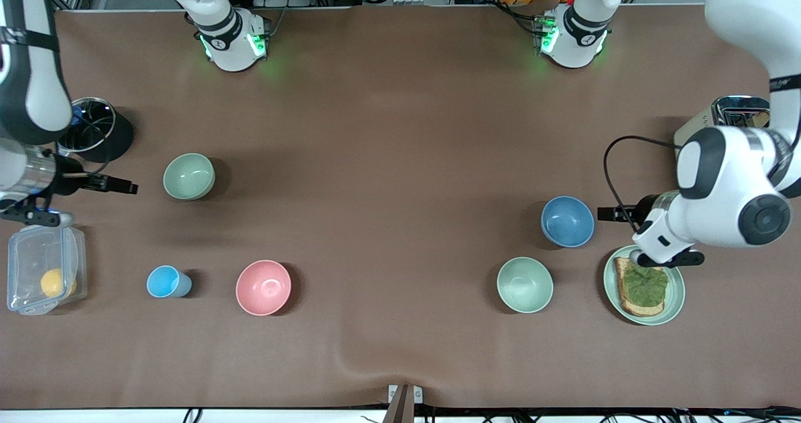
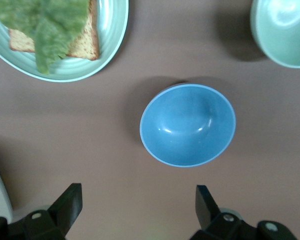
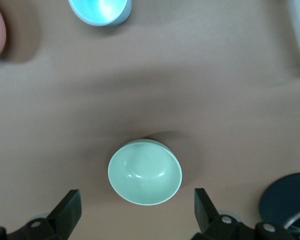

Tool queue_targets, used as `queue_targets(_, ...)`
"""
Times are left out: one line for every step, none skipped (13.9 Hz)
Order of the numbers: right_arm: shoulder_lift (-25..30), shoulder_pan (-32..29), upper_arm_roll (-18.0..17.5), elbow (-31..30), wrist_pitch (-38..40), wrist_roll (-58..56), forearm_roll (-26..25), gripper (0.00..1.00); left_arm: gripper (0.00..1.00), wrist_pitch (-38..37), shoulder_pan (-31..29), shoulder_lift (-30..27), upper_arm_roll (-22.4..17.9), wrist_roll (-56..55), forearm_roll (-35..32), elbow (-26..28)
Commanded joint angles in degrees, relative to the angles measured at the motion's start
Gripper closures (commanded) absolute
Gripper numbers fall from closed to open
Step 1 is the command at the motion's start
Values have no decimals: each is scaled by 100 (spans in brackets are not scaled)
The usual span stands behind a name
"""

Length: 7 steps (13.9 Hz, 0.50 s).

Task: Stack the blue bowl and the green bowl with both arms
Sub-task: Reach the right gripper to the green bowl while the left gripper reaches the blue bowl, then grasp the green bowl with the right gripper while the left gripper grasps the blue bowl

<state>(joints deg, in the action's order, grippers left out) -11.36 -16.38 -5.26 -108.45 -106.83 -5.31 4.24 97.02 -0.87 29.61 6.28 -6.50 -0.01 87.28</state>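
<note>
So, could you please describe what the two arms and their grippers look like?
Both arms are glossy white with black joint bands and green-lit bases. A black cable loops by the left gripper. The right gripper looks the same: black, with two flat dark fingers.

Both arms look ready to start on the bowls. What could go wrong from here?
1. Two similar green bowls: the green bowl by the right end effector, and a mintier bowl beside the blue bowl. A mix-up seems possible.
2. The open left end effector hangs near the toast plate and might bump it.
</note>
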Motion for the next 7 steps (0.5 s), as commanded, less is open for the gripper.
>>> queue_targets(414,-207,-37,-939,-660,-968,497,0,0,28,-19,351,22,52,-104,-70)
queue_targets(380,-286,-37,-1133,-863,-1164,516,0,0,45,-54,370,22,61,-104,-62)
queue_targets(406,-296,-45,-1413,-1144,-1183,525,2,0,80,-54,431,22,52,-95,-70)
queue_targets(484,-270,-45,-1729,-1538,-1244,525,5,0,194,-71,501,13,52,-95,-53)
queue_targets(511,-269,-45,-1924,-1734,-1253,525,5,0,317,-71,615,13,26,-95,-53)
queue_targets(494,-261,-45,-2021,-1883,-1253,525,7,0,440,-89,703,13,17,-95,-53)
queue_targets(477,-243,-45,-2188,-2094,-1253,525,9,0,484,-89,773,13,-9,-95,-53)
